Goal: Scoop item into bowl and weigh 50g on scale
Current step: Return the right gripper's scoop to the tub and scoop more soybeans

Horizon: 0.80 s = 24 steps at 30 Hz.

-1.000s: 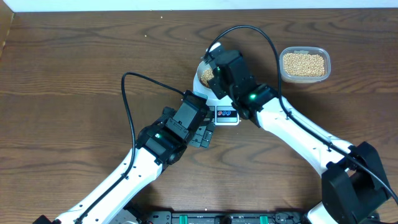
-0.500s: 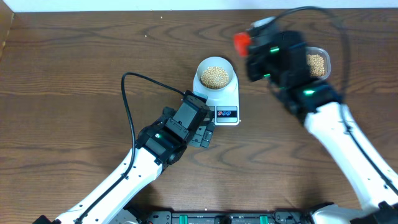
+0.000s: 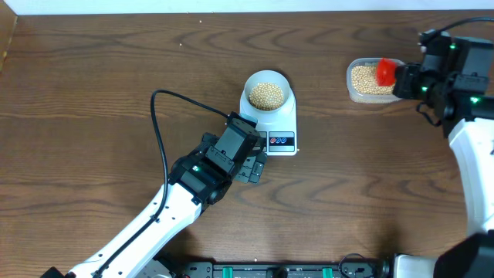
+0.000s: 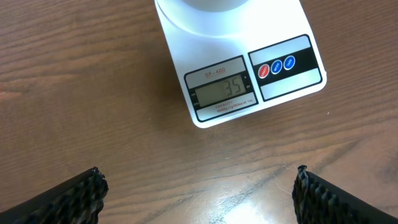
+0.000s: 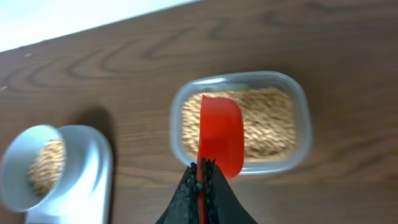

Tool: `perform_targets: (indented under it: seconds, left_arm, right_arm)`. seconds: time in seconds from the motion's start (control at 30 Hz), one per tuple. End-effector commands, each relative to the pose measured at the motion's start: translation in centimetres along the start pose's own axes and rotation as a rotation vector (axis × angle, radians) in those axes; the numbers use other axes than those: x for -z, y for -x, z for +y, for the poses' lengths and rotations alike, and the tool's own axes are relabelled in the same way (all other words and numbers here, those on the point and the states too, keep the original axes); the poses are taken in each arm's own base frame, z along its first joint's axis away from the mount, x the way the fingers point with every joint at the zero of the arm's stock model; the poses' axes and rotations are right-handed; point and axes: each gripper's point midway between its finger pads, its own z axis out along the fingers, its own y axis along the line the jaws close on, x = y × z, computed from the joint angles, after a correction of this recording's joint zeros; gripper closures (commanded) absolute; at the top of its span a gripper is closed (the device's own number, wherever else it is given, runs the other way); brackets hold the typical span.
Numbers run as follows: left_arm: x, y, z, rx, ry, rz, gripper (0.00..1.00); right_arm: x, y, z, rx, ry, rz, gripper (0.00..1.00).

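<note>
Robotics lab bench, dark wood-grain table (image 3: 93,93), two white-and-black robot arms (image 3: 154,224) reaching in from the front edge, black equipment rail (image 3: 278,271) there, plain white wall (image 3: 154,5) behind, digital kitchen scale (image 3: 289,123) on top.

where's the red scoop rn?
Overhead view, upper right: the red scoop is over the clear tub of beans, held in the right hand.

We count one scale (image 4: 249,37) just ahead of the left hand (image 4: 199,193), with three round buttons (image 4: 263,70); one bowl (image 3: 248,86); one clear tub (image 3: 363,99); one red scoop (image 5: 221,137) in the right hand (image 5: 202,180); beans (image 3: 267,94) beyond counting.
</note>
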Motion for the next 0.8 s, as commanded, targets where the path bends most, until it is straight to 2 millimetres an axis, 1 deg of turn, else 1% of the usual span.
perform_targets:
  seconds: [0.0, 0.1, 0.23, 0.27, 0.37, 0.47, 0.63, 0.7, 0.77]
  left_arm:
    - [0.1, 0.1, 0.3, 0.006, 0.015, -0.007, 0.02]
    - [0.1, 0.1, 0.3, 0.006, 0.015, -0.007, 0.02]
    - [0.1, 0.1, 0.3, 0.006, 0.015, -0.007, 0.02]
    - [0.1, 0.1, 0.3, 0.006, 0.015, -0.007, 0.02]
    - [0.1, 0.1, 0.3, 0.006, 0.015, -0.007, 0.02]
    - [0.1, 0.1, 0.3, 0.006, 0.015, -0.007, 0.02]
    - [0.1, 0.1, 0.3, 0.006, 0.015, -0.007, 0.02]
    - [0.1, 0.1, 0.3, 0.006, 0.015, -0.007, 0.02]
    - [0.1, 0.1, 0.3, 0.006, 0.015, -0.007, 0.02]
  right_arm:
    - [-1.8, -0.9, -2.1, -0.020, -0.010, 0.041, 0.99]
    - [-3.8, -2.1, -3.5, -0.040, -0.021, 0.084, 0.99]
    - [-6.2, -3.3, -4.1, -0.054, -0.008, 0.120, 0.99]
    - [-6.8, -3.6, -4.0, -0.059, 0.011, 0.129, 0.99]
    - [-8.3, -4.3, -2.5, -0.087, 0.128, 0.149, 0.99]
    - [-9.6, -5.0, -1.7, -0.141, 0.206, 0.173, 0.99]
    - [-10.8, -5.7, -1.2, -0.212, 0.281, 0.193, 0.99]
    - [-10.6, -5.4, -1.2, -0.234, 0.307, 0.183, 0.99]
    - [-10.0, -4.6, -1.3, -0.268, 0.353, 0.161, 0.99]
